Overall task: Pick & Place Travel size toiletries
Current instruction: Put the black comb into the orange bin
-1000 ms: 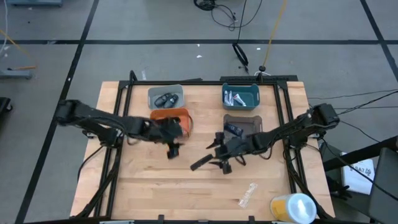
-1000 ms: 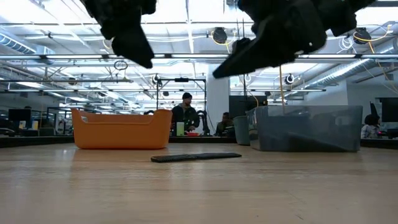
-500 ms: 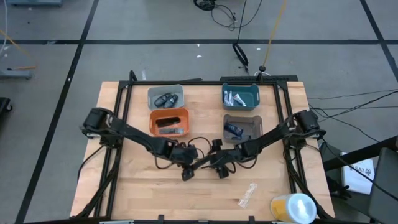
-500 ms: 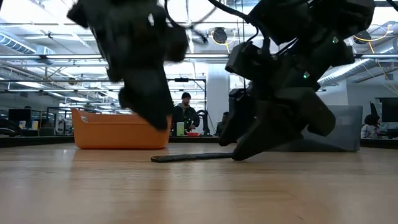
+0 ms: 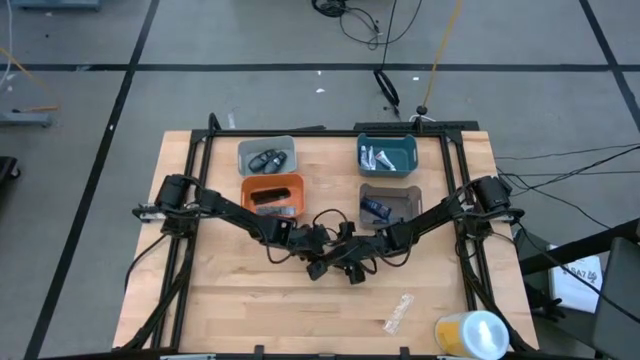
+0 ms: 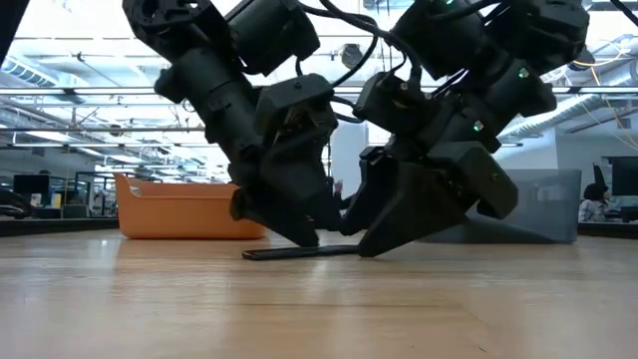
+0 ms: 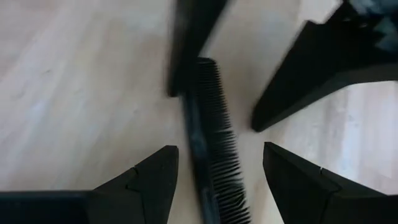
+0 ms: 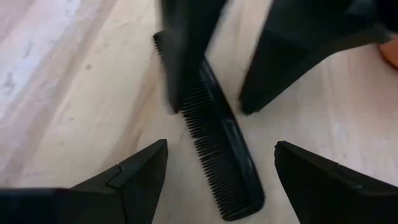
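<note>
comb: a thin black comb [image 8: 211, 134] lies flat on the bare wood table [image 5: 230, 300] at mid-table, below the orange bin [image 5: 272, 195] — the one stick piece not yet binned.
left gripper: i have the left gripper [image 7: 214, 168] low over it, fingers spread astride it so they can close across its width.
right gripper: the right gripper [image 8: 221, 168] faces it from the other end, spread too — crowding, i judge.
bins: blue tubes lie in the grey-brown bin [image 5: 390, 205].
</note>
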`<state>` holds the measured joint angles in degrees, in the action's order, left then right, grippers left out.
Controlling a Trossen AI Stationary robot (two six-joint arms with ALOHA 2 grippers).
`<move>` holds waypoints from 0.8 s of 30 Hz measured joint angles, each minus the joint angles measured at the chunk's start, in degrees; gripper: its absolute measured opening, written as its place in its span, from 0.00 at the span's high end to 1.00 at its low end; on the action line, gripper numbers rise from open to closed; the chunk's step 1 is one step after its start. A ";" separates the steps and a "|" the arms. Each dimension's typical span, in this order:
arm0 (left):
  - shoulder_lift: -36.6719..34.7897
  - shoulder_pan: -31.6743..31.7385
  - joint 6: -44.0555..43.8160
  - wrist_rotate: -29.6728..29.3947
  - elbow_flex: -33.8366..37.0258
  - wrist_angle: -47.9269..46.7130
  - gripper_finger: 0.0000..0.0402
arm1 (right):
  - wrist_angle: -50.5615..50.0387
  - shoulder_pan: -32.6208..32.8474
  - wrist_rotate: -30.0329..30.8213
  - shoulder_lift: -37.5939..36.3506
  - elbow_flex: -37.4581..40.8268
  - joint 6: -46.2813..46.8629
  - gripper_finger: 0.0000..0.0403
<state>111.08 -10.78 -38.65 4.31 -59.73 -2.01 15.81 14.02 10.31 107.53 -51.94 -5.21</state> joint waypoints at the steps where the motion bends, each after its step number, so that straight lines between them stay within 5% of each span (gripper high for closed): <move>1: 0.22 0.16 0.40 0.75 0.00 0.88 0.41 | 0.01 -0.30 0.02 0.02 0.00 0.00 0.30; 14: 0.49 0.21 2.73 10.09 0.19 5.38 0.41 | 0.21 -2.30 0.16 0.04 0.04 0.24 0.31; 24: 0.51 0.58 4.21 7.47 0.27 6.26 0.41 | 0.48 -0.68 0.63 -0.03 0.04 0.61 0.31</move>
<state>111.59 -10.20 -34.44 11.77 -59.46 4.25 16.29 13.34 10.94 107.50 -51.90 -4.60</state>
